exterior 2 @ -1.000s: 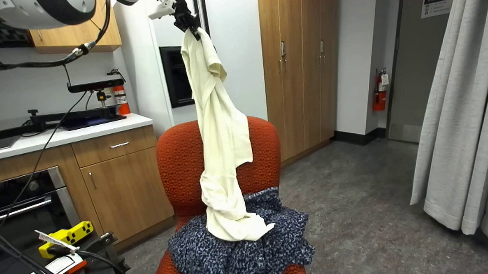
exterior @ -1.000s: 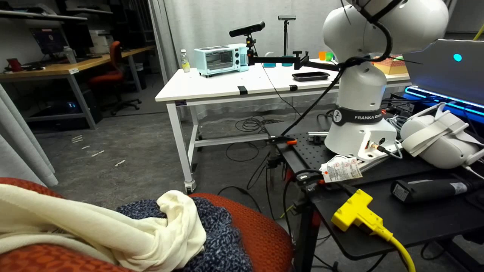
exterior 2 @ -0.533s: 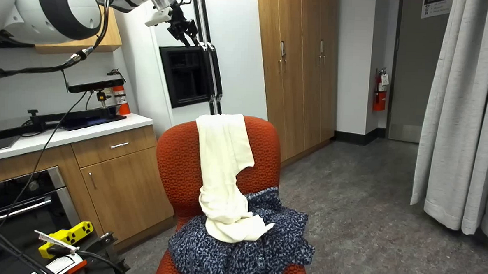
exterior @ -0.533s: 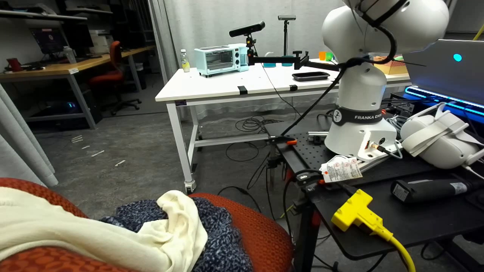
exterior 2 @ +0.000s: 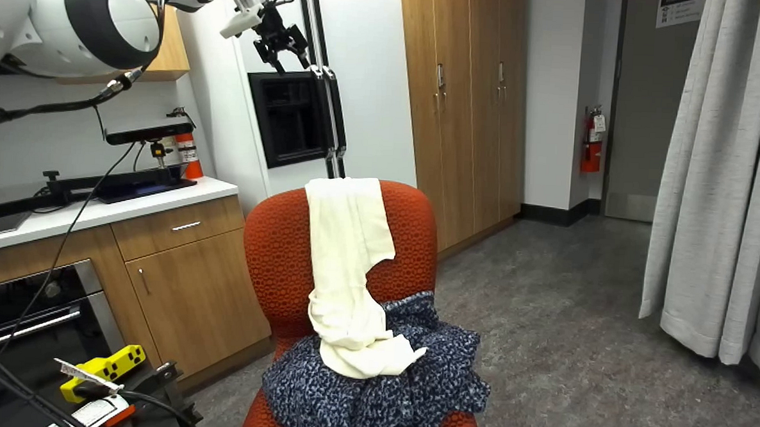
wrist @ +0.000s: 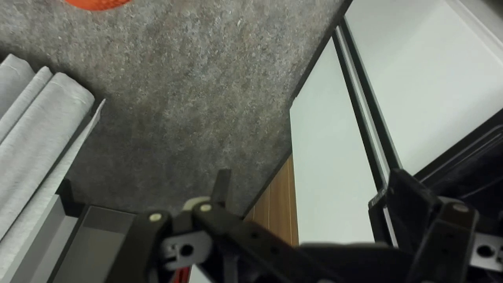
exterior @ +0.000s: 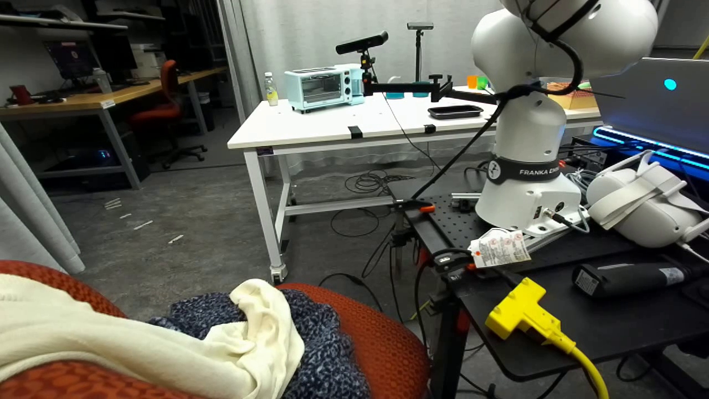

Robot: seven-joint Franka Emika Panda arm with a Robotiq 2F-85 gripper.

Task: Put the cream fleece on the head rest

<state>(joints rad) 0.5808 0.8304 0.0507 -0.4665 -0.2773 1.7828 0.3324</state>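
Observation:
The cream fleece (exterior 2: 347, 238) hangs over the top of the rust-orange head rest (exterior 2: 282, 248) and runs down its front. Its lower end lies bunched on dark blue speckled fabric (exterior 2: 371, 405) on the seat. Part of the fleece (exterior: 111, 343) and the head rest's edge (exterior: 50, 277) also show in an exterior view. Up and to the left of the chair, well apart from the fleece, my gripper (exterior 2: 293, 67) is open. In the wrist view the gripper (wrist: 310, 175) has its fingers spread wide with nothing between them; the fleece is out of that view.
Behind the gripper stands a tall black-and-silver bar (exterior 2: 333, 109) by a white wall. A counter (exterior 2: 162, 204) is at the left. Beside the chair, a black table (exterior: 598, 332) carries the robot base and a yellow plug block (exterior: 523, 310). A white table (exterior: 310, 122) stands farther back.
The gripper opened and let go of the fleece's upper end, which dropped onto the head rest's top. The jaws then spread wider, and the arm shifted slightly.

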